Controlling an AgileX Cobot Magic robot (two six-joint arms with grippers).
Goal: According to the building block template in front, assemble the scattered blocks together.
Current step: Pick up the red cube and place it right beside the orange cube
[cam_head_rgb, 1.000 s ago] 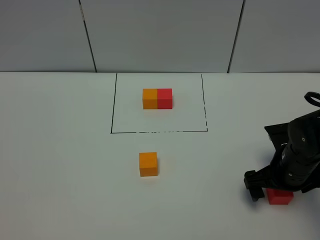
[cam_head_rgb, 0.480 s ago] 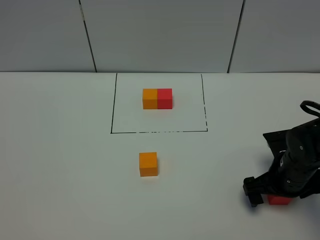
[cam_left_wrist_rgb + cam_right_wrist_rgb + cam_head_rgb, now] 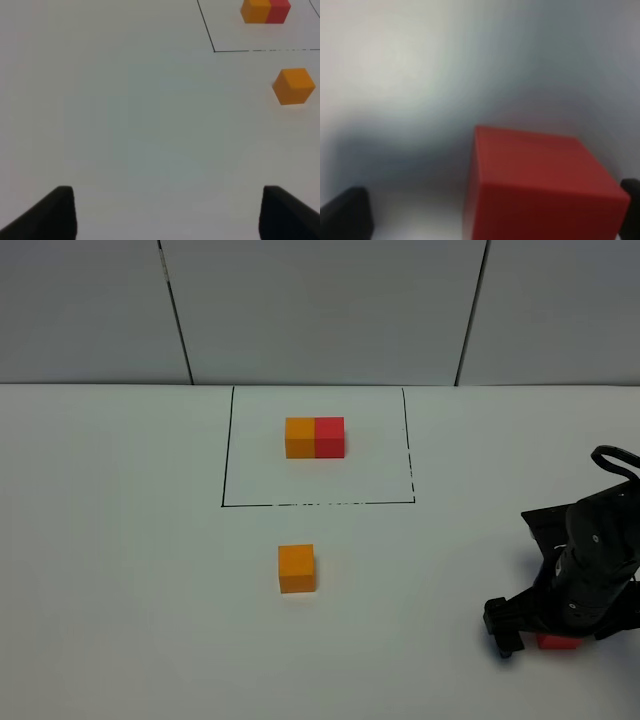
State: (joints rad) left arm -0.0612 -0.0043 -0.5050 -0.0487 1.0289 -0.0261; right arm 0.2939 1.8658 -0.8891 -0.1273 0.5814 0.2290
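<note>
The building block template [image 3: 315, 437], an orange-and-red joined pair, sits inside a black-lined rectangle at the back middle of the table; the left wrist view shows the template [image 3: 265, 11] too. The loose orange cube [image 3: 296, 568] [image 3: 293, 86] lies in front of that frame. At the front right, my right gripper [image 3: 545, 640] is down at the table around the red cube [image 3: 557, 642], mostly hiding it. In the right wrist view the red cube [image 3: 540, 185] stands between the spread fingers of the right gripper [image 3: 487, 220], close to one of them. My left gripper [image 3: 170, 212] is open over bare table.
A white tabletop [image 3: 120, 570] runs to a grey panelled wall [image 3: 320, 310] at the back. The red cube lies near the table's front right edge. The left arm does not show in the exterior view.
The right gripper has sunk lower over the red cube, so less of the cube shows from above. The orange cube, the template and the left gripper have stayed put.
</note>
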